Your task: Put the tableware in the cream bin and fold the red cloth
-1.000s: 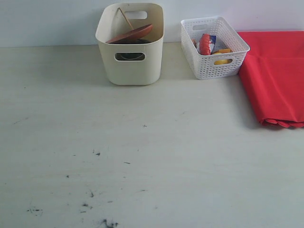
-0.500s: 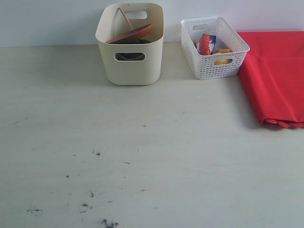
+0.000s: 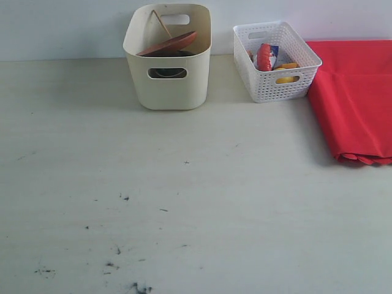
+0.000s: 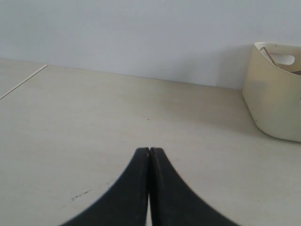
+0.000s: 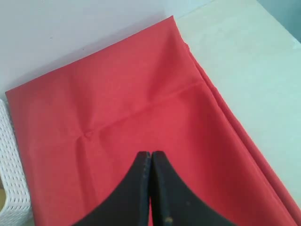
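Observation:
The cream bin (image 3: 168, 86) stands at the back of the table, holding the brown wooden plate (image 3: 171, 44) tilted on edge and a wooden chopstick (image 3: 162, 23) leaning inside; something dark shows through its handle cut-out. The bin's corner (image 4: 275, 101) also appears in the left wrist view. The red cloth (image 3: 358, 98) lies folded at the back right, with layered edges at its near end. My left gripper (image 4: 149, 150) is shut and empty above bare table. Shut and empty too, my right gripper (image 5: 151, 154) hovers over the red cloth (image 5: 131, 108). Neither gripper shows in the exterior view.
A white lattice basket (image 3: 275, 61) with a carton and food items stands between the bin and the cloth; its wall (image 5: 11, 179) borders the cloth in the right wrist view. Dark scuff marks (image 3: 122, 251) dot the table's front left. A wall rises behind the table.

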`<state>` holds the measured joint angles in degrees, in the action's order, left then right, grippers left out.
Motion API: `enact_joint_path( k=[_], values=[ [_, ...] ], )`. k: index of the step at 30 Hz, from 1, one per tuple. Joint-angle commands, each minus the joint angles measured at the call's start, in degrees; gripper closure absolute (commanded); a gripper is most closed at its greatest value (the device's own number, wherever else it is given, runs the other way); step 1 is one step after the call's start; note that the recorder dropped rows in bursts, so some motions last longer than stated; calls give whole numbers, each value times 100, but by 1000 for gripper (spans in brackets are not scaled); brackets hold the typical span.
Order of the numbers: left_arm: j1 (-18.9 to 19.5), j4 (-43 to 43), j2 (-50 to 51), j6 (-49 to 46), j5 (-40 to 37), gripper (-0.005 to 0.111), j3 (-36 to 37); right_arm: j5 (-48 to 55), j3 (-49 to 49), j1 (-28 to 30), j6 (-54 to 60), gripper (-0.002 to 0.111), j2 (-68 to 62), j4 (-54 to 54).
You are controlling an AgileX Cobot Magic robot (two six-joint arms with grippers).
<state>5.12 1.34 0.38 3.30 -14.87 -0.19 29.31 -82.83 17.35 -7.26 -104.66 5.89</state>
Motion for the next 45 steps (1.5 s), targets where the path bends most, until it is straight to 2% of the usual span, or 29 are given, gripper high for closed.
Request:
enact_joint_path(
  k=[1, 8, 13, 25, 32, 41, 45],
  values=[
    [4, 50, -38, -14, 11, 104, 19, 42, 284, -263, 289, 108, 569, 95],
    [4, 50, -38, -14, 11, 104, 19, -995, 1735, -1172, 976, 108, 2157, 95],
    [4, 50, -38, -14, 11, 104, 19, -1104, 2942, -1561, 976, 108, 3701, 95],
    [4, 50, -38, -14, 11, 104, 19, -1120, 5595, -1637, 976, 108, 6736, -201],
    [4, 50, -38, -14, 11, 104, 19, -1146, 6581, -1675, 989, 108, 8076, -233],
    [4, 50, -38, -14, 11, 104, 19, -1190, 7592, -2344, 1070, 108, 9523, -348],
    [4, 50, -38, -14, 11, 104, 19, -1167, 7957, -2357, 1070, 108, 10220, -348]
  ],
)
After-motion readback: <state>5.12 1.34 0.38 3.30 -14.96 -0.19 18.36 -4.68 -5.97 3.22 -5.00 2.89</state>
